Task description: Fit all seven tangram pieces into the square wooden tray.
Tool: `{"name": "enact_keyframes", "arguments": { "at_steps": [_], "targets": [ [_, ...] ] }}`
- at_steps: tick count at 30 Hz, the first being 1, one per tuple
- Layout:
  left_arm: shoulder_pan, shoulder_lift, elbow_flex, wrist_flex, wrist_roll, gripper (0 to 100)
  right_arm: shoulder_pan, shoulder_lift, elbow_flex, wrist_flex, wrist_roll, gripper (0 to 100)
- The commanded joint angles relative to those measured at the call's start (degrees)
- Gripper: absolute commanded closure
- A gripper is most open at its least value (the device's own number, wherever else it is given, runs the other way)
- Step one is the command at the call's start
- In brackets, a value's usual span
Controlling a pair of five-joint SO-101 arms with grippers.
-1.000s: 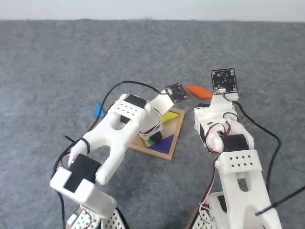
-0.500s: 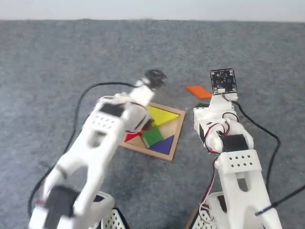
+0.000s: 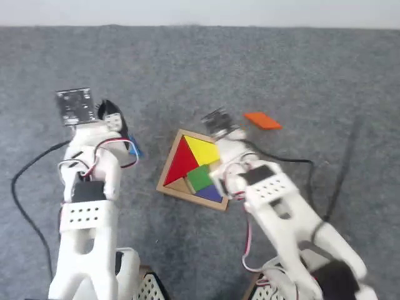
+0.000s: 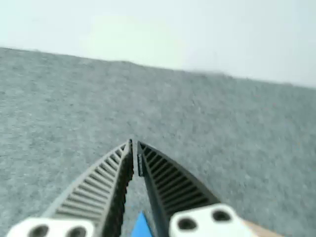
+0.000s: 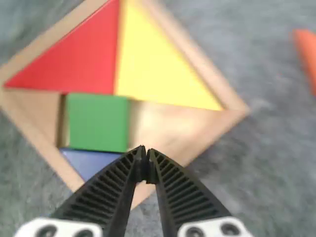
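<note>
Right wrist view, tray (image 5: 173,129) beneath right claw (image 5: 144,163)

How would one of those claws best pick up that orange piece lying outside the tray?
Probably from straight above, pinching the orange piece across its short width, fingers on the two long edges. It lies flat on the grey mat, long and thin.

- A grey, coarse, carpet-like cover (image 3: 312,69) spreads over the whole table, from the near edge to the far one and from left to right.
- Its nap looks speckled, with lighter and darker flecks.
- Along the far edge the cover meets a pale, plain wall (image 3: 200,12) in a nearly straight line.
- The light is soft and even, and the shadows on the cover are faint.
</note>
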Motion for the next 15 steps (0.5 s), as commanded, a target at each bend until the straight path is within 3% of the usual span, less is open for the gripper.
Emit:
{"name": "enact_keyframes", "arguments": {
  "at_steps": [1, 10, 15],
  "targets": [
    [-1.2, -2.1, -0.3, -1.9, 1.5, 99, -2.9, 7.1, -6.9, -1.2, 2.4, 98.3],
    [-1.2, -2.1, 0.3, -2.4, 1.3, 99, -8.4, 17.1, -11.6, -0.7, 2.5, 98.3],
    [-1.2, -2.1, 0.3, -2.4, 1.2, 99, -7.1, 14.4, -12.3, 3.8, 2.6, 98.3]
  ]
}}
